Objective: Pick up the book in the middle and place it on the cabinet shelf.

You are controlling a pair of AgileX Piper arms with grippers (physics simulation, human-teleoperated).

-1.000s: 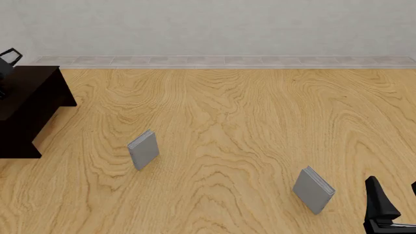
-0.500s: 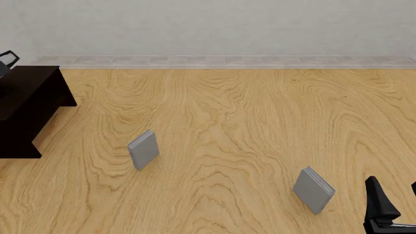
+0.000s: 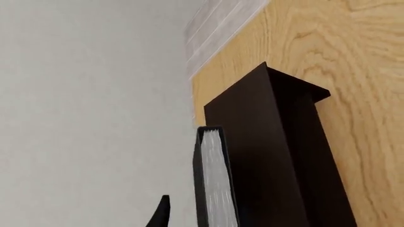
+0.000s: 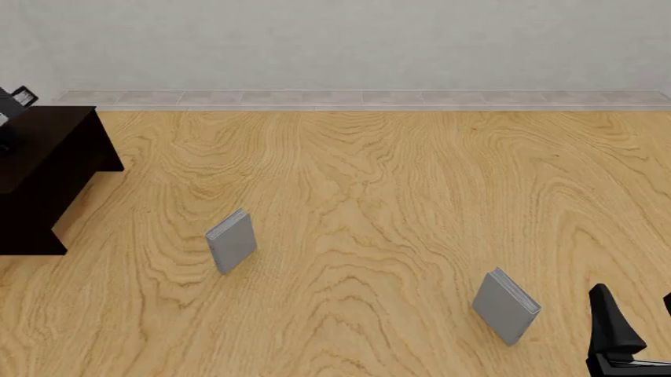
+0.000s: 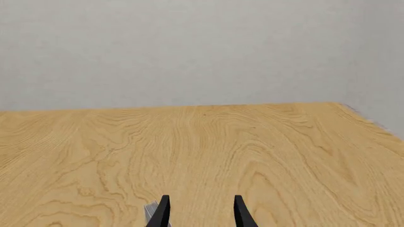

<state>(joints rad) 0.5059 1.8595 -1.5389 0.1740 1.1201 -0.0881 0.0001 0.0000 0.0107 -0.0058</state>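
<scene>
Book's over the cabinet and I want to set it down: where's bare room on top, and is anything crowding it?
The cabinet top looks bare across what shows, from its front edge back; only the black book overlaps its far left corner. The two grey books lie well off on the table.

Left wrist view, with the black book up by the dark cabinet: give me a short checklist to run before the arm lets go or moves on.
1. Book is at the cabinet: ok, it is up by the cabinet's flat top, at the table's far left.
2. Book resting on the top, not hanging over the edge: cannot tell, its lower end is cut off.
3. Left gripper grip: cannot tell, only one fingertip shows beside the book.
4. Two grey books left alone: ok, both stand on the table, apart from the cabinet.
5. Right gripper out of the way: ok, open and empty at the near right.
</scene>
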